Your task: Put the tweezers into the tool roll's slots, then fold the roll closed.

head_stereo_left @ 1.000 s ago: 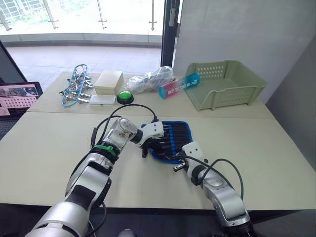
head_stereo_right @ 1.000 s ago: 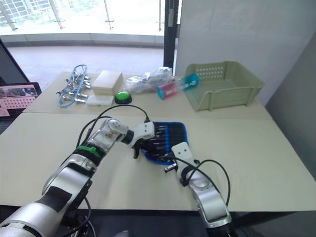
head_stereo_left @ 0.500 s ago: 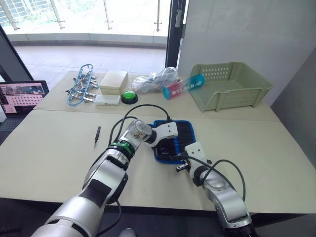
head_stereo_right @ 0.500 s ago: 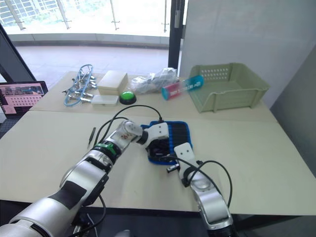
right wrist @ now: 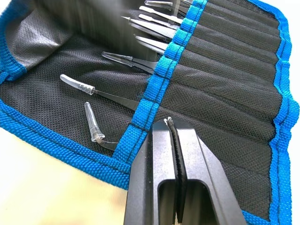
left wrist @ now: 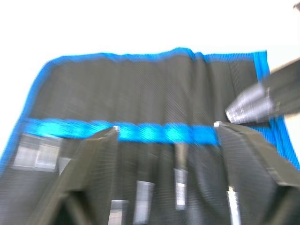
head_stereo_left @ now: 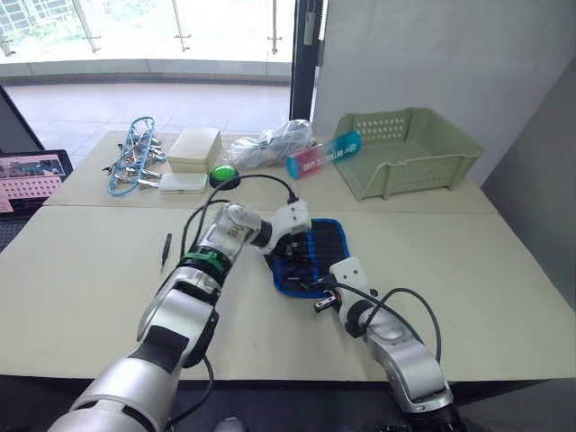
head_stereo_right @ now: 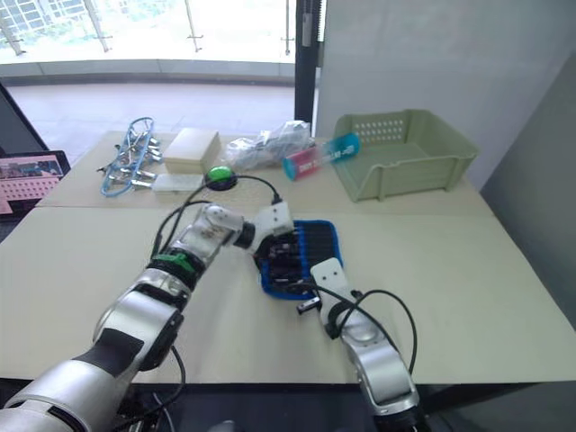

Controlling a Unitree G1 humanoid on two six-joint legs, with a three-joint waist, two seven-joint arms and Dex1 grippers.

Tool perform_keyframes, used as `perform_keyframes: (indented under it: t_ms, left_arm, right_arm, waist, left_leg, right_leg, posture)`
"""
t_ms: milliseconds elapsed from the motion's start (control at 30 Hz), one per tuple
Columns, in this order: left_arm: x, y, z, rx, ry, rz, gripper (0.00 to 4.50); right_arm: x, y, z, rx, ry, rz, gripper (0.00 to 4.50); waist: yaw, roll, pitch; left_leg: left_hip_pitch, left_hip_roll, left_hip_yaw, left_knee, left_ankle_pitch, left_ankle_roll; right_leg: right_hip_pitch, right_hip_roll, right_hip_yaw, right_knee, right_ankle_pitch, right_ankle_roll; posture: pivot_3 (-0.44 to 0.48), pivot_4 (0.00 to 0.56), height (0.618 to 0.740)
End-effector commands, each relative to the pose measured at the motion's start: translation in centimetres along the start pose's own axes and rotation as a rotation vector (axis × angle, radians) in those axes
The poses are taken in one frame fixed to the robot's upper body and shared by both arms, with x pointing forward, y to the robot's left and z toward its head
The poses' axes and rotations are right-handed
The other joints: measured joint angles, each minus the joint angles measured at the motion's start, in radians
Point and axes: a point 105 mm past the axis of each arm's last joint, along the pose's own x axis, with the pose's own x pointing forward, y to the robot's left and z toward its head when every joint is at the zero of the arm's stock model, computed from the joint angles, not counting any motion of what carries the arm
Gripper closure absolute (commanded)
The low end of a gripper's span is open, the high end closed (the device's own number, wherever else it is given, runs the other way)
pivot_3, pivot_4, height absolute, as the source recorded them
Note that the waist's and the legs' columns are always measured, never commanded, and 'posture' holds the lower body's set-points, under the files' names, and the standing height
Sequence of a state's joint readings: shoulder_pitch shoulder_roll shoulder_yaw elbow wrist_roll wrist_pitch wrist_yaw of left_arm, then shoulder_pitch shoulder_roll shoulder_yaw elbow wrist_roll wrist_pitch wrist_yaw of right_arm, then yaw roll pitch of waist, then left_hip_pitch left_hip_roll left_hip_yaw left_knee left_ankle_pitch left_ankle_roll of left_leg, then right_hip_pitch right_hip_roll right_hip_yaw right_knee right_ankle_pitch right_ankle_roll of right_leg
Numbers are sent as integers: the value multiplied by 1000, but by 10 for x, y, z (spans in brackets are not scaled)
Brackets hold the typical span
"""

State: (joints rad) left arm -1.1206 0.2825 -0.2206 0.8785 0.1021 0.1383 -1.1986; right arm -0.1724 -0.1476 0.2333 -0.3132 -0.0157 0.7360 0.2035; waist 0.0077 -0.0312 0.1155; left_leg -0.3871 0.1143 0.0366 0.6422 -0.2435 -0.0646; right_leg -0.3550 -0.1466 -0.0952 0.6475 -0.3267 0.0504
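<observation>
The tool roll (head_stereo_left: 313,259) lies open and flat near the middle of the near table (head_stereo_left: 81,297), blue edging all round. Inside it several tweezers (right wrist: 123,59) sit in the slots (right wrist: 220,101), their capped tips poking out past the blue band; how many there are is hard to tell, since the left gripper (head_stereo_left: 286,247) covers the roll's left part. One more tweezer (head_stereo_left: 166,249) lies alone on the bare table well to the left of the roll.

The left gripper hangs over the roll's left edge with its fingers (left wrist: 93,164) spread wide, nothing between them. The right gripper (right wrist: 172,154) rests at the roll's near edge, its two fingers pressed together with nothing visibly held.

To the right of the roll and along the near edge the tabletop is bare. On the far table stand a green basket (head_stereo_left: 409,153), a green button (head_stereo_left: 223,175), a beige box (head_stereo_left: 196,148), a clear bag (head_stereo_left: 270,144) and a bundle of blue clips (head_stereo_left: 130,162).
</observation>
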Motion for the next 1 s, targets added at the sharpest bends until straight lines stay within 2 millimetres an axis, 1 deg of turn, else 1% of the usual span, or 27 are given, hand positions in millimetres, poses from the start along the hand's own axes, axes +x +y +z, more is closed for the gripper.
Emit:
perform_keyframes:
  t_ms: [33, 133, 200, 267, 333, 367, 433, 567, 600, 633, 667, 700, 767, 833, 1000]
  left_arm:
    - [-43, 14, -1, -40, -59, 106, 198]
    - [-89, 20, -25, -115, -68, 268, 198]
    - [-111, 16, -35, -161, -82, 351, 198]
    - [-137, 11, -55, -224, -79, 481, 198]
    - [-158, -1, -72, -282, -75, 597, 198]
    - [-165, -7, -77, -306, -75, 640, 93]
    - [-181, -26, -92, -363, -65, 719, 93]
    - [-212, -56, -109, -456, -59, 916, 93]
    - [-217, -62, -112, -468, -54, 950, 93]
    - [-222, -73, -117, -489, -39, 992, 93]
    - [-224, -88, -122, -510, -33, 1027, 93]
    - [-226, -98, -124, -524, -28, 1049, 93]
    - [-231, -123, -133, -578, -17, 1160, 93]
    - [-233, -137, -137, -596, 16, 1224, 93]
    - [-234, -158, -143, -666, 12, 1356, 93]
  right_arm:
    - [1, 2, -64, 32, 260, 19, 4500]
    - [3, 2, -64, 22, 259, 35, 4500]
    - [3, 2, -64, 17, 260, 45, 4500]
    - [5, 2, -63, 7, 259, 59, 4500]
    - [5, 2, -63, -2, 259, 72, 4500]
    - [5, 2, -63, -5, 260, 77, 4500]
    - [5, 1, -63, -12, 263, 86, 4500]
    - [7, 1, -63, -24, 265, 102, 4500]
    - [7, 0, -63, -26, 266, 104, 4500]
    - [7, 0, -63, -28, 267, 107, 4500]
    - [8, 0, -63, -31, 269, 112, 4500]
    - [8, 0, -64, -33, 271, 116, 4500]
    - [10, 2, -63, -40, 270, 135, 4500]
    - [12, 4, -63, -44, 269, 146, 4500]
    - [13, 4, -63, -48, 268, 151, 4500]
  waist:
    - [-13, 1, 0]
    - [-23, 2, 0]
    - [-22, 2, 1]
    - [-20, 1, 0]
    - [-20, 1, 1]
    - [-20, 2, 1]
    - [-20, 3, 1]
    - [-21, 2, 1]
    - [-21, 1, 1]
    - [-20, 1, 1]
    - [-20, 0, 1]
    - [-21, 0, 0]
    - [-23, 0, 0]
    - [-22, -2, -1]
    - [-21, -3, -2]
  left_leg:
    - [0, 0, 0, -1, 0, 0]
    - [2, 0, 0, -1, 0, 0]
    - [2, 0, 0, -1, 0, 0]
    - [2, 0, 0, -1, 0, 0]
    - [3, 0, 0, 0, 0, 0]
    - [3, 0, 0, 0, 0, 0]
    - [4, 0, 0, 0, 0, 0]
    - [4, 0, 0, -1, 0, 0]
    - [4, 0, 0, -1, 0, 0]
    - [4, 0, 0, -1, 0, 0]
    - [4, 0, 0, -1, 0, 0]
    - [4, 0, 0, -1, 0, 0]
    - [5, 0, 0, -1, -1, 0]
    - [6, 0, 0, -1, -1, 0]
    - [11, 0, -1, -2, -1, 0]
  right_leg:
    - [0, 0, 0, 0, 0, 0]
    - [0, 0, 1, 1, 0, 0]
    - [0, 0, 1, 1, 0, 0]
    - [1, 0, 1, 1, 0, 0]
    - [2, 0, 1, 1, 0, 0]
    - [2, 0, 1, 1, 0, 0]
    - [2, 0, 2, 2, 0, 0]
    - [2, 0, 2, 1, 0, 0]
    - [2, 0, 2, 1, 0, 0]
    - [2, 0, 2, 1, 0, 0]
    - [2, 0, 2, 1, 0, 0]
    - [2, 0, 2, 1, 0, 0]
    - [3, 0, 2, 0, 0, 0]
    - [3, 0, 2, 1, 0, -1]
    - [4, 0, 1, 0, 1, -3]
  posture:
    - [0, 150, 716]
    - [0, 150, 716]
    - [0, 150, 716]
    - [0, 150, 716]
    - [0, 150, 716]
    - [0, 150, 716]
    - [0, 150, 716]
    - [0, 150, 716]
    - [0, 150, 716]
    - [0, 150, 716]
    - [0, 150, 716]
    - [0, 150, 716]
    - [0, 150, 716]
    - [0, 150, 716]
    - [0, 150, 716]
